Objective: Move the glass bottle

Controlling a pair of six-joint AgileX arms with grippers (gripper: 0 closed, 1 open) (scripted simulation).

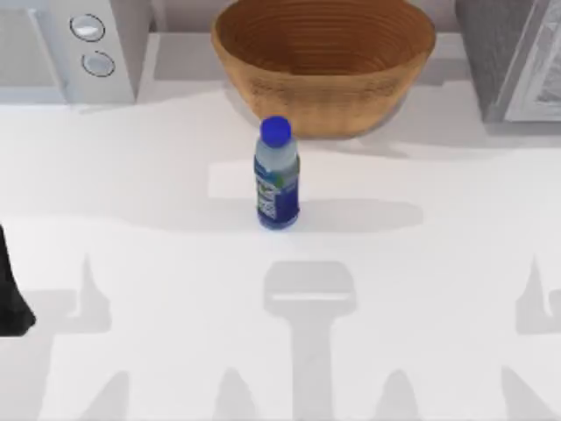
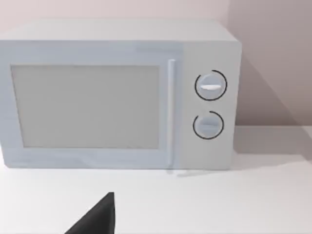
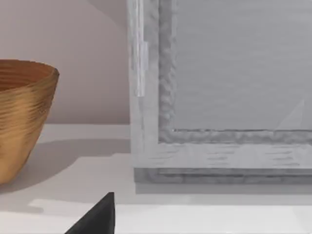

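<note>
White table (image 1: 131, 263), pale grey microwave (image 2: 117, 95) at rear left, grey cabinet (image 3: 219, 97) at rear right. Round woven brown bowl (image 1: 324, 66) at rear centre. Small clear glass bottle (image 1: 277, 175), blue cap, upright just before it, untouched. Left end effector (image 1: 13, 298) at left edge; finger state cannot tell. Step: approach pending. Next: reach and grasp.

White table (image 1: 131, 219) bears glass bottle (image 1: 277, 180), woven bowl (image 1: 324, 66), microwave (image 1: 74, 44).
</note>
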